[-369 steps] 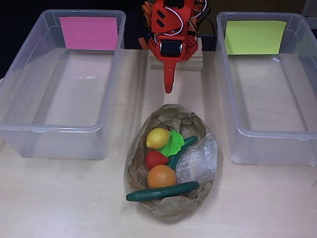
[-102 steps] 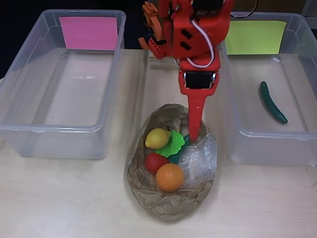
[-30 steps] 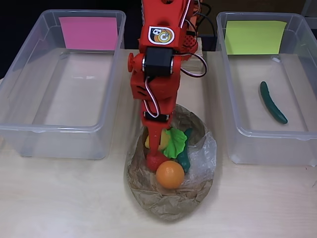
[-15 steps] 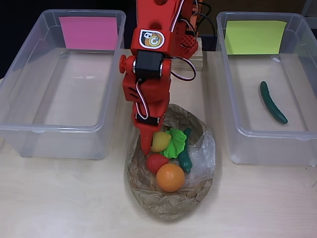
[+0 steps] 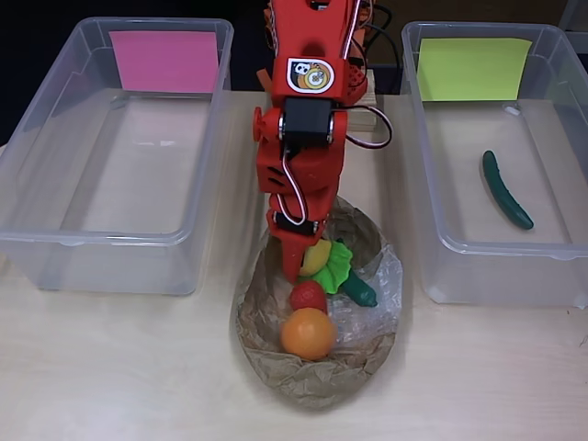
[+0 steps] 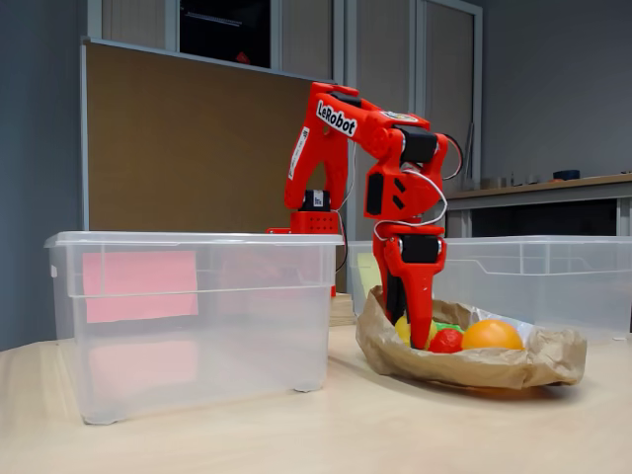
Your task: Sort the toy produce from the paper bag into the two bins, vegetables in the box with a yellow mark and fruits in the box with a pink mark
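We saw the pale wooden surface [image 5: 110,367] carrying two clear plastic bins: the pink-marked bin [image 5: 115,147] at overhead left, the yellow-marked bin [image 5: 496,156] at right with a dark green toy cucumber [image 5: 506,189] inside. Between them lay the crumpled brown paper bag [image 5: 312,381]. The red arm's jaws [image 5: 306,257] reached into it, closing on the yellow toy lemon [image 5: 319,254], beside green lettuce [image 5: 336,271], a second cucumber [image 5: 360,289], red strawberry [image 5: 308,296] and orange [image 5: 308,333].

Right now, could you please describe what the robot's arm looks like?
The bright red plastic arm is built of blocky segments with black servo motors set in. White and red cables loop along it. A round panda sticker sits on top in the overhead view, and black "LeRobot" lettering runs along its upper link in the fixed view. Its gripper tapers to narrow red jaws.
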Action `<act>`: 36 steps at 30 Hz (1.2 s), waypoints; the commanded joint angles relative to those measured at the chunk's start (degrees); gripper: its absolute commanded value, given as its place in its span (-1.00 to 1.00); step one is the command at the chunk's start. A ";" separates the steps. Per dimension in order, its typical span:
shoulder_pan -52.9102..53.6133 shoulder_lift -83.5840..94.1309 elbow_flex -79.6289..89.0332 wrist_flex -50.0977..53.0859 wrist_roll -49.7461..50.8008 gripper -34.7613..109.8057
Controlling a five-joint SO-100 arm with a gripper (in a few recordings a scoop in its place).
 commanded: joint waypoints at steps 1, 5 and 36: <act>-0.97 2.46 -1.67 1.32 -1.32 -0.28; -1.32 4.22 -6.94 6.42 -3.52 -0.30; 48.96 34.01 -8.88 22.76 -16.17 -0.24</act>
